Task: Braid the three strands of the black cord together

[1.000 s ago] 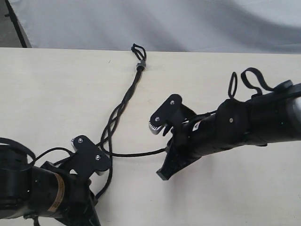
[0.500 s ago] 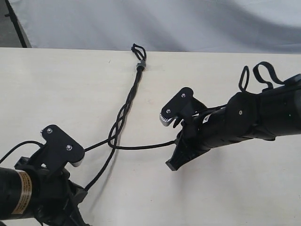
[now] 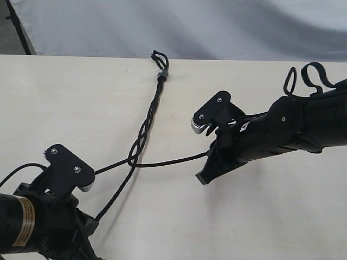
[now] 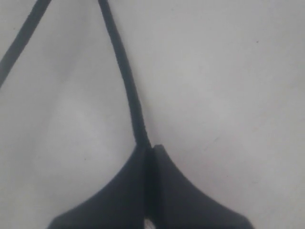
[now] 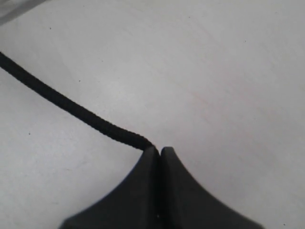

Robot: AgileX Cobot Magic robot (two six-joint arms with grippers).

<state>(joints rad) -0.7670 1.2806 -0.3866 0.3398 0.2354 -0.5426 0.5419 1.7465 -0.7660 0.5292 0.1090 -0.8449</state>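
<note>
The black cord (image 3: 153, 111) lies on the pale table, its small loop (image 3: 159, 58) and grey band (image 3: 161, 73) at the far edge. It is twisted down to about mid-table, where the three strands part. My left gripper (image 3: 92, 176) (image 4: 147, 148) is shut on one strand (image 3: 111, 166) (image 4: 126, 81). Shut as well, my right gripper (image 3: 209, 155) (image 5: 158, 150) pinches another strand (image 3: 173, 160) (image 5: 71, 107), which is stretched sideways. The third strand (image 3: 116, 195) runs loose toward the left arm, its end hidden.
A grey cloth backdrop (image 3: 217, 27) hangs behind the table's far edge. Glossy cable loops (image 3: 303, 76) rise from the right arm. Bare pale tabletop (image 3: 65, 97) shows to the left of the cord.
My left gripper has pulled back to the left and my right gripper has moved right and a little away, each with its strand. The slack loops below the twist have drawn straighter.
</note>
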